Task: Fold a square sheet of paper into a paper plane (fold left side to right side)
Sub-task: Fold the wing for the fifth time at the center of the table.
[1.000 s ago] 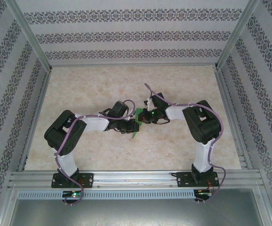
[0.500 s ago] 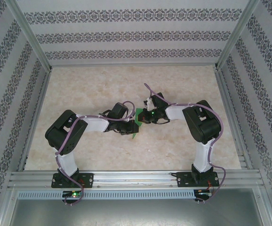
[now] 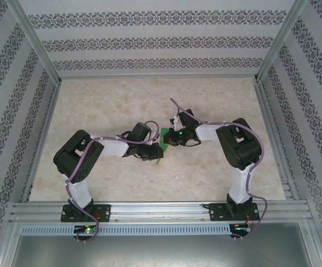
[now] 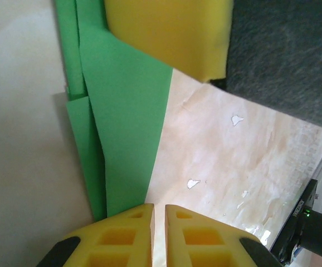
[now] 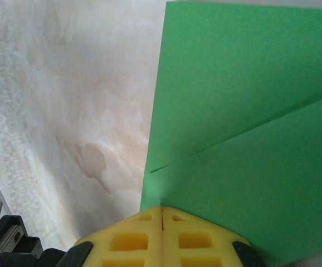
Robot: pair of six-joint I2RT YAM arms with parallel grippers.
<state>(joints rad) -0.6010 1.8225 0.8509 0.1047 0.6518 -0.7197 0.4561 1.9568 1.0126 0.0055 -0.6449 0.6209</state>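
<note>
The square sheet of paper (image 3: pixel 159 160) is bright green and folded into layers, partly raised off the table between the two arms. In the left wrist view the paper (image 4: pixel 125 111) runs up from my left gripper (image 4: pixel 159 208), whose yellow tips stand a sliver apart with only table showing between them. The right gripper's yellow finger (image 4: pixel 166 33) sits on the paper's far end. In the right wrist view my right gripper (image 5: pixel 162 210) is shut, its tips at the edge of the creased paper (image 5: pixel 244 111). From above, the left gripper (image 3: pixel 156 149) and right gripper (image 3: pixel 169 139) meet over the paper.
The pale marbled table (image 3: pixel 122 100) stretches around the arms. Aluminium rails (image 3: pixel 150 208) border the near edge, and patterned walls close in the back and sides.
The left gripper has crept slightly toward the near left. The paper and the right arm look unmoved.
</note>
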